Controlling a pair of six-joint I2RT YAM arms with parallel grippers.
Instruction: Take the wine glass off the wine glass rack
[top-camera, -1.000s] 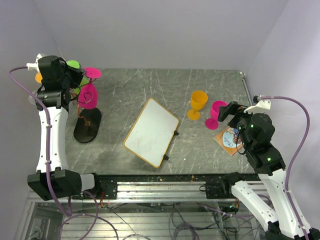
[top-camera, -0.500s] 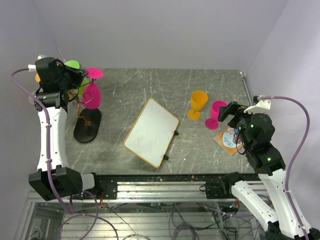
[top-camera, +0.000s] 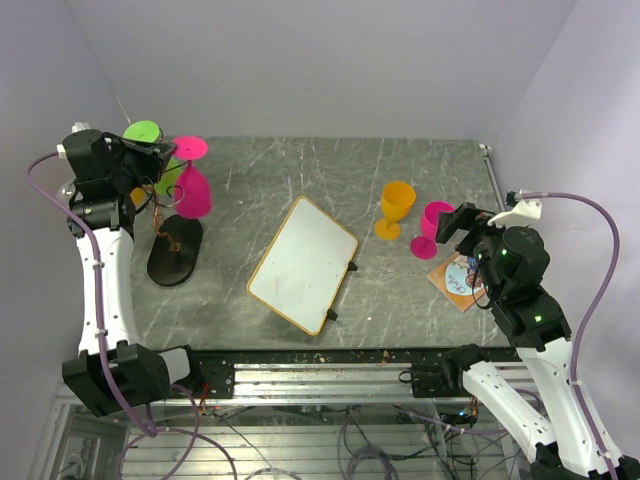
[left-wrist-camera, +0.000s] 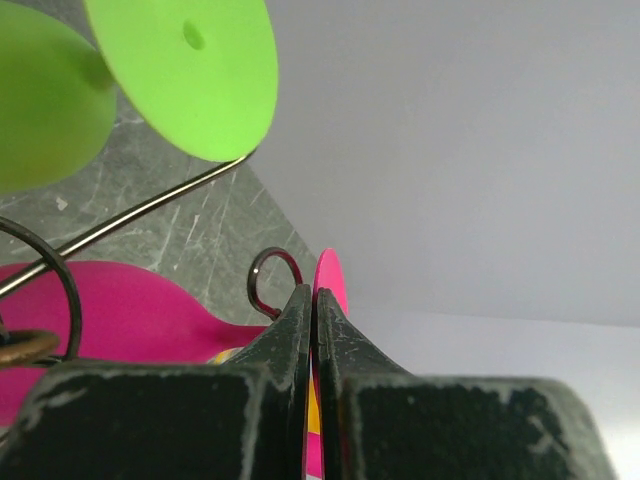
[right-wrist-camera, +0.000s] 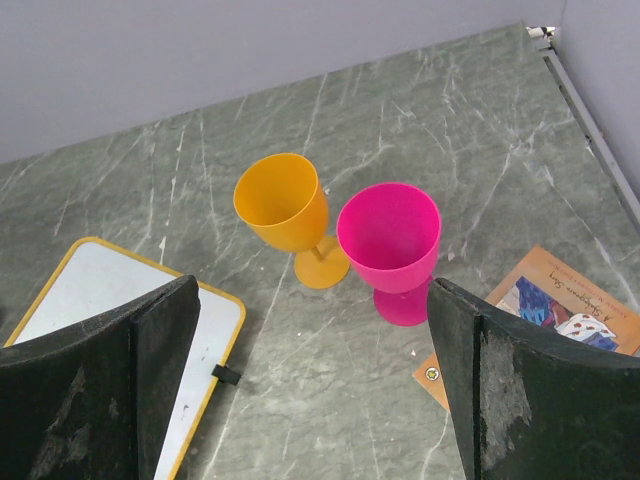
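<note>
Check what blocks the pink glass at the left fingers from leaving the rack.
The rack's curled wire tip sits right beside the shut left fingers and pink glass; whether it hooks the stem is unclear.

Left claw (left-wrist-camera: 313, 297) pinched — right claw (right-wrist-camera: 312, 295) splayed

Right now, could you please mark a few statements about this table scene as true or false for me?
1. The right claw is open. True.
2. The orange glass lies on its side. False: it stands upright.
3. The left claw is shut on the pink glass at the rack. True.
4. The green glass stands upright. False: it hangs foot-up from the rack.
5. The whiteboard lies between the rack and the orange glass. True.
</note>
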